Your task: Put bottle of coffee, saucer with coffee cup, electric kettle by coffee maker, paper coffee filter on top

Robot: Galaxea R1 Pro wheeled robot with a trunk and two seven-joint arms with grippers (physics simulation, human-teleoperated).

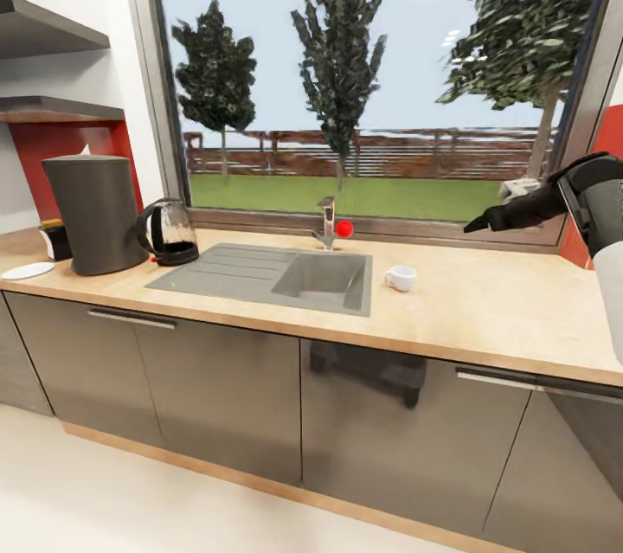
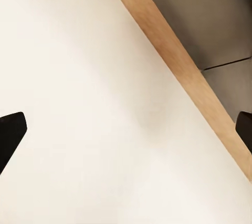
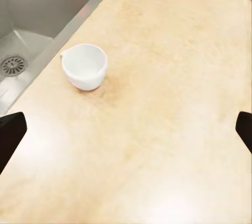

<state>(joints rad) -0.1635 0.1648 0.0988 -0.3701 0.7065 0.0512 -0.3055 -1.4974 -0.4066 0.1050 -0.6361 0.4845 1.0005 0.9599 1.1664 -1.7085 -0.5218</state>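
countertop (image 3: 173,77) bears coffee cup (image 3: 84,66).

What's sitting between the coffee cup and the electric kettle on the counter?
The sink with its tap, seen in the head view between the coffee cup and electric kettle.

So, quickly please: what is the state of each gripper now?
Left gripper: open, holding nothing, above the floor.
Right gripper: open, holding nothing, above the counter near the cup.
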